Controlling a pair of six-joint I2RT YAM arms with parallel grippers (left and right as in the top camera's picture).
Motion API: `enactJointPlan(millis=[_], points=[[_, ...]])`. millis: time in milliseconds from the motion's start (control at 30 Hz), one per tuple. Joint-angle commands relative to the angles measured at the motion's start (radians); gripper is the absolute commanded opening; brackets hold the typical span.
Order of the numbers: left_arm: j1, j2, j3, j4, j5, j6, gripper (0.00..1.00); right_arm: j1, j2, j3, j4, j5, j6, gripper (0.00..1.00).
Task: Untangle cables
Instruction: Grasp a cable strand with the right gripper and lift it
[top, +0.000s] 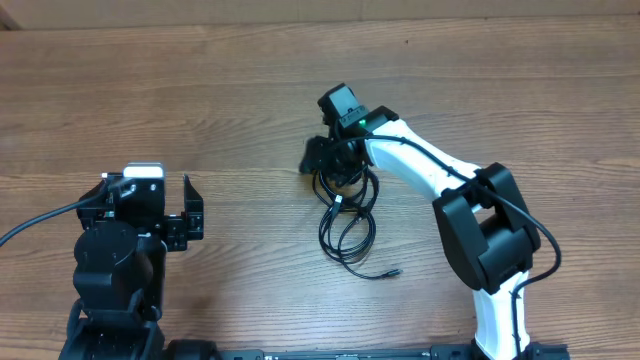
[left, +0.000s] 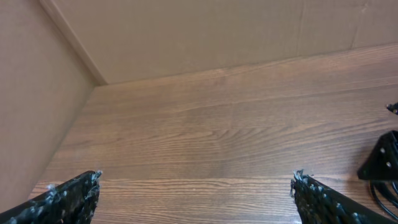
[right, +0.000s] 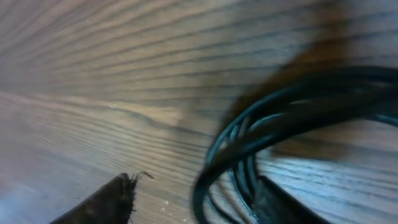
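Observation:
The cables (top: 346, 218) lie in a loose bundle of thin black loops on the wooden table, with one plug end (top: 395, 270) trailing toward the front. My right gripper (top: 328, 157) is down at the far end of the bundle. In the right wrist view its fingers (right: 199, 186) are apart, and several blurred cable strands (right: 249, 140) run between them, close to the right finger. My left gripper (top: 192, 213) is open and empty at the left, well away from the cables. Its fingers (left: 196, 186) frame bare wood.
The wooden table (top: 220, 100) fills the overhead view. In the left wrist view a cardboard wall (left: 186, 37) stands behind and to the left of the table. The right gripper's black body (left: 380, 158) shows at that view's right edge.

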Motion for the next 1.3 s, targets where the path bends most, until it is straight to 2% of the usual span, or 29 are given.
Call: enactJointPlan(millis=[0,33,67,233,333,433,533,700,867,1033,1167,1267], points=[[0.006,0.018,0.026,-0.011,-0.016,0.019,1.0,0.0,0.015,-0.003,0.0,0.028,0.004,0.2],[0.006,0.024,0.026,-0.013,-0.016,0.019,1.0,0.0,0.015,-0.003,0.001,0.035,0.003,0.08],[0.006,0.031,0.026,-0.014,-0.016,0.019,1.0,0.0,0.015,-0.003,0.001,0.037,0.003,0.04],[0.006,0.085,0.026,0.007,-0.001,0.018,0.99,-0.002,0.01,0.029,-0.022,0.037,-0.058,0.04],[0.006,0.124,0.026,0.048,0.1,0.016,1.0,-0.016,-0.009,0.111,-0.11,0.038,-0.154,0.04],[0.006,0.158,0.026,0.065,0.236,0.015,0.99,-0.036,-0.032,0.241,-0.246,0.079,-0.231,0.04],[0.006,0.194,0.026,0.078,0.264,0.004,1.0,-0.053,-0.047,0.43,-0.423,0.178,-0.25,0.04],[0.006,0.245,0.026,0.078,0.412,-0.119,1.0,-0.082,-0.05,0.711,-0.618,0.231,-0.347,0.04],[0.006,0.332,0.026,0.07,0.476,-0.211,1.0,-0.101,-0.051,1.046,-0.816,0.232,-0.377,0.04],[0.003,0.478,0.026,0.076,0.715,-0.235,0.99,-0.1,-0.078,1.376,-0.951,0.216,-0.372,0.04],[-0.015,0.589,0.026,0.14,0.93,-0.189,1.0,-0.09,-0.145,1.435,-0.951,0.111,-0.372,0.04],[-0.055,0.703,0.026,0.214,1.174,-0.104,1.0,-0.078,-0.2,1.435,-0.951,0.093,-0.37,0.04]])
